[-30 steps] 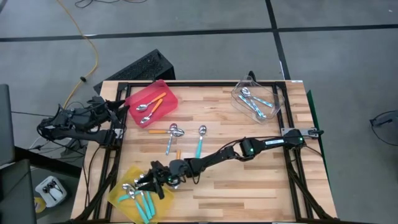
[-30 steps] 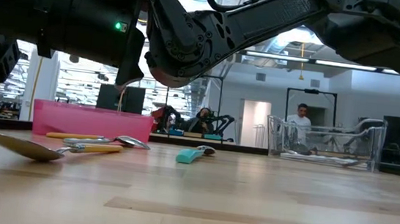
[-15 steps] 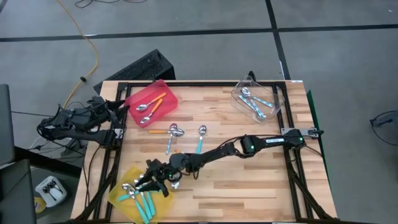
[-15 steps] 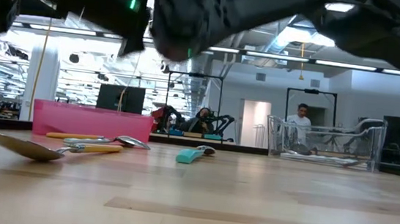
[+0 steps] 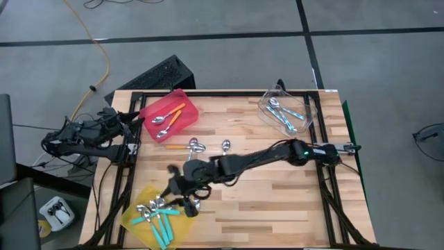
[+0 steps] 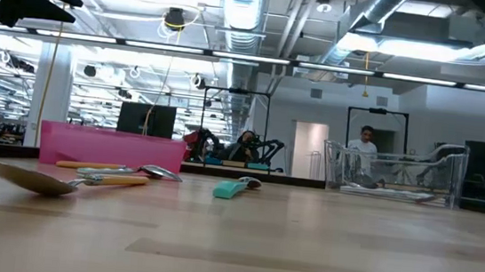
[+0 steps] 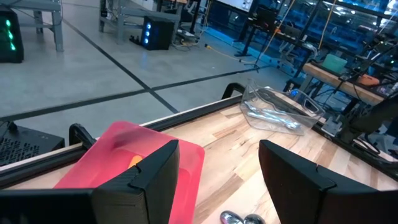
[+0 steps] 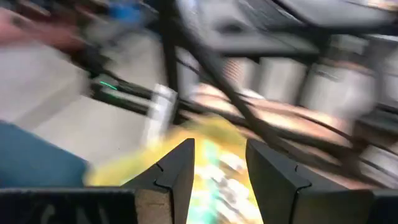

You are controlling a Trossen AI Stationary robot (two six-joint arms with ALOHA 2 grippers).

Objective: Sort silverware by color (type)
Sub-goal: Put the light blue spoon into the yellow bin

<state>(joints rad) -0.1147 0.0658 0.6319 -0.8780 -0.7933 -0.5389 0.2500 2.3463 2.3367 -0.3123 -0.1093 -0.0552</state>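
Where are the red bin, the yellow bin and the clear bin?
red bin (image 5: 182, 99): high view, on its far rim.
yellow bin (image 5: 132, 210): high view, on its left edge.
clear bin (image 5: 306, 105): high view, on its right wall.

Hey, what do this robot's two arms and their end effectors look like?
Both arms are dark, slim and jointed, with black cables. The right arm shows a small green light. The left end effector and right end effector each have two flat, angular black fingers.
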